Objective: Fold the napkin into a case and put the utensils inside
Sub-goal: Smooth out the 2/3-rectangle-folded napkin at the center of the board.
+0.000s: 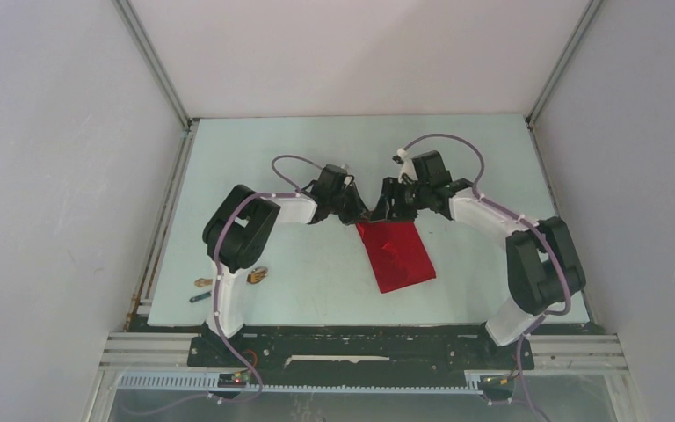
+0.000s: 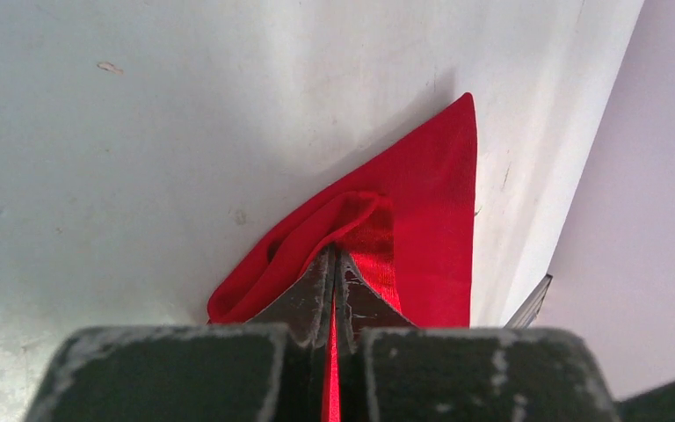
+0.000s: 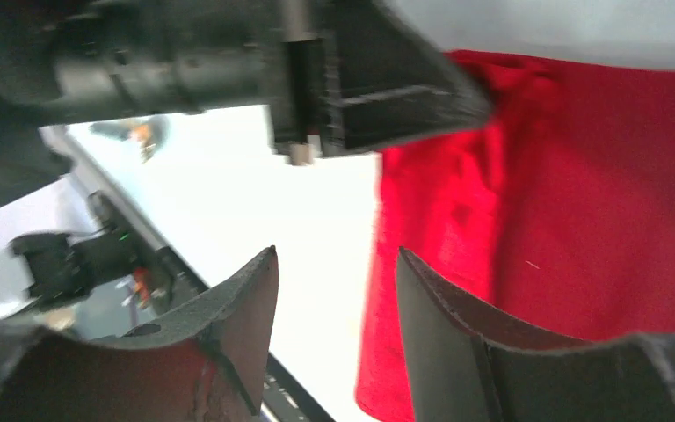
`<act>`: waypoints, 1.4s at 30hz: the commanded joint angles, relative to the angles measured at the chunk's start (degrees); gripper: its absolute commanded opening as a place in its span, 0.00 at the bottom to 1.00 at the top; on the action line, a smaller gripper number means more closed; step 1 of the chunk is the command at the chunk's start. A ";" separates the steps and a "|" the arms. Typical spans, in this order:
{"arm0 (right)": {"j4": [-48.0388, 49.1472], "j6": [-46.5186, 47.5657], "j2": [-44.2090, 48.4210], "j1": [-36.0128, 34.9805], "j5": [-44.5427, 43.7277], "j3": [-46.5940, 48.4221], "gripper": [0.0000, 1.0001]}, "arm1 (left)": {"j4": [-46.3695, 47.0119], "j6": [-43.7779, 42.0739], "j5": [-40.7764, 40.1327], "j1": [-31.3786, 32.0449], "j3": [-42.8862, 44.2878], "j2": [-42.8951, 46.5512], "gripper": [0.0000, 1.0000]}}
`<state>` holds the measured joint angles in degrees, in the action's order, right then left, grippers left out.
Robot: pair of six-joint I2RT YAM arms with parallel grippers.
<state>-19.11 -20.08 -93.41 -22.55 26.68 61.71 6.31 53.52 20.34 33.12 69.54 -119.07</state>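
Observation:
The red napkin (image 1: 395, 255) lies in the middle of the table, folded into a long narrow shape that runs from the grippers toward the near right. My left gripper (image 1: 365, 214) is shut on its far corner, and the cloth (image 2: 422, 220) shows pinched between the fingers (image 2: 316, 286). My right gripper (image 3: 336, 255) stands open just beside it with nothing between its fingers; the napkin (image 3: 580, 202) lies under and past its right finger. The wooden fork (image 1: 257, 275) and the teal stick (image 1: 199, 298) lie at the near left, the fork partly behind the left arm.
The left arm's lower link (image 1: 228, 299) stands over the utensils. White walls close the table (image 1: 316, 149) at the back and on both sides. The black base rail (image 1: 360, 343) runs along the near edge.

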 commanded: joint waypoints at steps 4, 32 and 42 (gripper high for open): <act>16.80 -9.15 -10.55 -1.85 22.42 -0.18 0.49 | 1.96 0.36 0.42 -0.69 -1.90 -1.24 0.00; 10.19 -4.95 -9.22 -1.19 24.56 -16.71 0.37 | 2.61 1.25 1.30 -1.24 -1.36 -2.75 0.00; 12.10 -8.06 -3.31 -2.76 22.35 -25.93 0.38 | 2.47 0.99 2.28 -1.23 -0.71 -3.01 0.00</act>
<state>-6.46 -27.40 -99.83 -24.05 51.51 38.96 10.09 55.46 23.57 32.16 68.45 -120.11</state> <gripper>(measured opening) 0.371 0.003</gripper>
